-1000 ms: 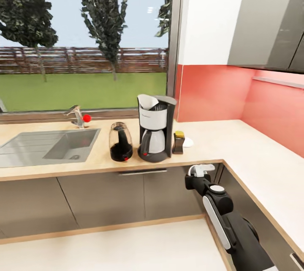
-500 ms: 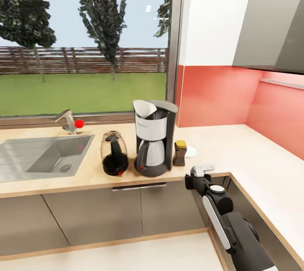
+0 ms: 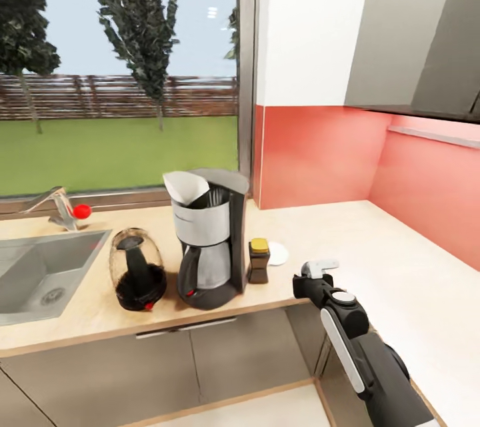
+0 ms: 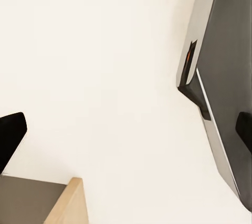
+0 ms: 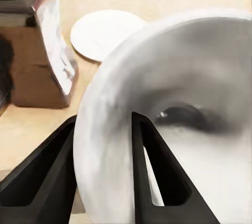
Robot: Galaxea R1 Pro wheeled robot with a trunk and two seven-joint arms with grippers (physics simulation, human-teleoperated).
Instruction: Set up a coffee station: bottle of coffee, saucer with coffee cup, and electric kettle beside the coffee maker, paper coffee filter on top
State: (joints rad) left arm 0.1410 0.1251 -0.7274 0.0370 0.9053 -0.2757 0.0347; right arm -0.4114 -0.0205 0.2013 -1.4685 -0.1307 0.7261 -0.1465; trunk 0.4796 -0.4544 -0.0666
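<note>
A: Scanning the head view left to right: sink and faucet at the left, then the electric kettle, the coffee maker with the paper coffee filter sitting in its top, the bottle of coffee just beside it, and the saucer behind the bottle, all on the kitchen countertop.

B: Saucer bare?

A: Yes. The coffee cup is in the right gripper. In the right wrist view one finger sits inside the cup and one outside, pinched on the rim wall. Jaws are narrow, about one wall thickness apart.

B: Where's that arm?

A: Low right in the head view, near the counter's front edge, cup at the tip, a bit apart from the saucer.

B: Risks?

A: A rim pinch is a thin hold, so the cup could tilt or slip on the way over. The bottle stands close to the saucer, and a low sweep could knock it over. Setting down off-centre would leave the cup half on the counter.

B: Left gripper?

A: The left wrist view has dark fingertips at opposite edges with pale floor between them. Spread wide, nothing held.
</note>
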